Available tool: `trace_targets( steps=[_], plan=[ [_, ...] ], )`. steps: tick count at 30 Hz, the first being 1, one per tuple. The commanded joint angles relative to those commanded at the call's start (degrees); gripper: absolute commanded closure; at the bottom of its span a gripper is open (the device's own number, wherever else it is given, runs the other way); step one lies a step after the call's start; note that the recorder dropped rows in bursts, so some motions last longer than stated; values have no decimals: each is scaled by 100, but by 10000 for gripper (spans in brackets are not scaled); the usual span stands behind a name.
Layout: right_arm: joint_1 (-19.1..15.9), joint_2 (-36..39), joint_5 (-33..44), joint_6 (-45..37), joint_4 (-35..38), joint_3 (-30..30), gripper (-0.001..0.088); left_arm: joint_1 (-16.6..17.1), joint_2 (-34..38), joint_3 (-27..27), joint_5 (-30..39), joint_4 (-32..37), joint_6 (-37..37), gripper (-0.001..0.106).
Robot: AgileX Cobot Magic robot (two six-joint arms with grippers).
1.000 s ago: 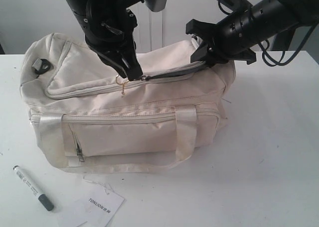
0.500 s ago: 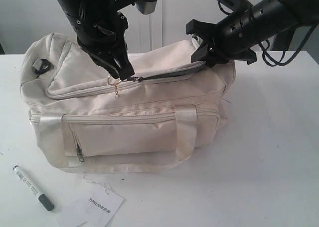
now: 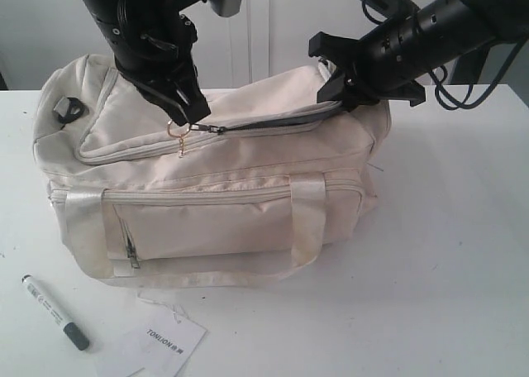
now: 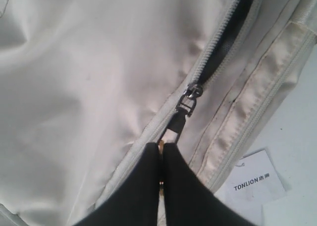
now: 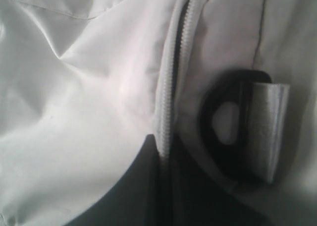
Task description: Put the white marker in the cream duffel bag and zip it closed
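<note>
The cream duffel bag (image 3: 207, 178) lies on the white table, its top zip parted from the slider (image 3: 216, 130) to the right end, dark lining showing. My left gripper (image 3: 188, 121) is shut on the gold zip pull (image 4: 160, 145) just left of the slider (image 4: 190, 94). At the bag's right end my right gripper (image 3: 337, 92) is shut on the zip edge (image 5: 166, 122), beside a black strap ring (image 5: 233, 127). Near the table's front left corner lies the white marker (image 3: 54, 312), far from both grippers.
A white TONLION paper tag (image 3: 164, 342) lies in front of the bag next to the marker, and shows too as the tag (image 4: 255, 179) in the left wrist view. The table (image 3: 446, 253) stretches to the right of the bag. A pale wall stands behind.
My left gripper has drawn the zip pull leftward along the top zip, so the open gap has lengthened. The right gripper, the marker and the tag have stayed still.
</note>
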Motion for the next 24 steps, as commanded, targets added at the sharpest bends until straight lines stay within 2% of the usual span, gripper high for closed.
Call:
trace_targets(
  steps=[5, 14, 16, 18, 19, 20, 21, 23, 24],
  plan=[
    [0, 0, 0, 0, 0, 0, 868, 0, 0, 281, 0, 142, 0, 1053],
    [0, 0, -12, 0, 0, 0, 866, 0, -336, 284, 0, 187, -15, 1053],
    [0, -13, -12, -39, 0, 0, 789, 0, -457, 284, 0, 164, -41, 1053],
    [0, -13, 33, -181, 0, 0, 624, 0, -431, 293, 0, 120, -41, 1053],
    [0, -42, 204, -346, 11, -51, 483, 0, -382, 293, 0, 108, -127, 1053],
    [0, -87, 337, -503, 11, -103, 420, 0, -382, 293, 0, 108, -127, 1053],
    [0, -221, 647, -957, 11, -189, 354, 0, -396, 293, 0, 108, -138, 1053],
    [0, -548, 1192, -2310, 26, -286, 350, 0, -433, 293, 0, 108, -137, 1053],
    [0, -719, 1506, -3404, 39, -286, 350, 0, -463, 293, 0, 108, -137, 1053]
  ],
)
